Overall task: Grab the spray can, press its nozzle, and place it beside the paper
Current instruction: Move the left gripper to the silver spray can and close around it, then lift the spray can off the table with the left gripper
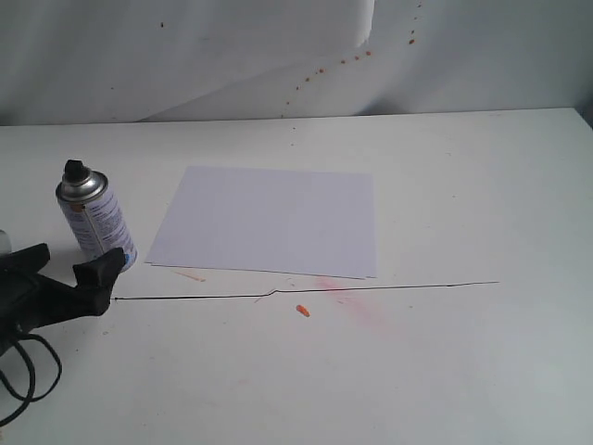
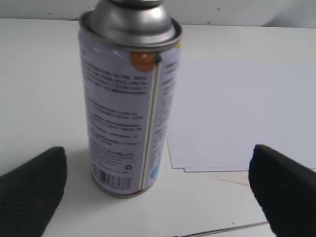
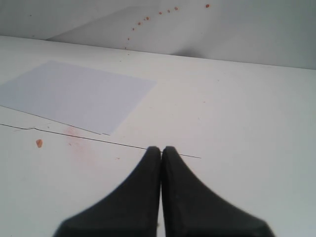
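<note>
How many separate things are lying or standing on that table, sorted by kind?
spray can: 1
paper: 1
orange scrap: 1
Total: 3, leaving out the thin black line, which may be only a mark.

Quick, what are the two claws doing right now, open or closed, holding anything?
Left gripper: open, empty, near the small silver metal spray can.
Right gripper: shut, holding nothing.

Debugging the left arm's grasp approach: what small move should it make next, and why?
Probably ease the left gripper forward until its open jaws straddle the can, then close. The can stands upright and untouched just ahead of the jaws, left of the paper, so closing now would likely grip nothing.
</note>
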Tool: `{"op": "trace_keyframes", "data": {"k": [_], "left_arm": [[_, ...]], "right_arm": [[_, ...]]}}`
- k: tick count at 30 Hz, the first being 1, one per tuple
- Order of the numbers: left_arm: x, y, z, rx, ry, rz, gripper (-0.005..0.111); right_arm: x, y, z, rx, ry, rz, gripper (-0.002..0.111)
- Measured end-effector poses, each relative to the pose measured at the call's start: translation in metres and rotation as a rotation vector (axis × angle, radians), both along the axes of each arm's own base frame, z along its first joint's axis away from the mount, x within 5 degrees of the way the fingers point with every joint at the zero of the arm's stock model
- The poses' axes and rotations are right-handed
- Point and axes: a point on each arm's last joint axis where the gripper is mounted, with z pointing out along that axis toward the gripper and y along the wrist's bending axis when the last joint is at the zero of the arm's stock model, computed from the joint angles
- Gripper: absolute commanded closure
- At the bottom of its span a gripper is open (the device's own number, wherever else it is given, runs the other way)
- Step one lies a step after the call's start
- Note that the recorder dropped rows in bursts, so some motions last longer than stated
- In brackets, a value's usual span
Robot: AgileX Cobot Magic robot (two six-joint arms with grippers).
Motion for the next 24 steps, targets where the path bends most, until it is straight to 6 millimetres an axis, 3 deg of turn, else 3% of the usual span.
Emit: {"op": "trace_keyframes", "data": {"k": [7, 24], "left_arm": [[0.019, 0.002, -0.001, 0.010, 0.002, 0.029, 0.013], [0.052, 0.000, -0.032, 0.015, 0.050, 0.028, 0.013]], "right_arm": [[0.000, 0.000, 0.000, 0.000, 0.000, 0.000, 0.108], [0.000, 0.000, 0.000, 0.000, 0.000, 0.000, 0.108]]}}
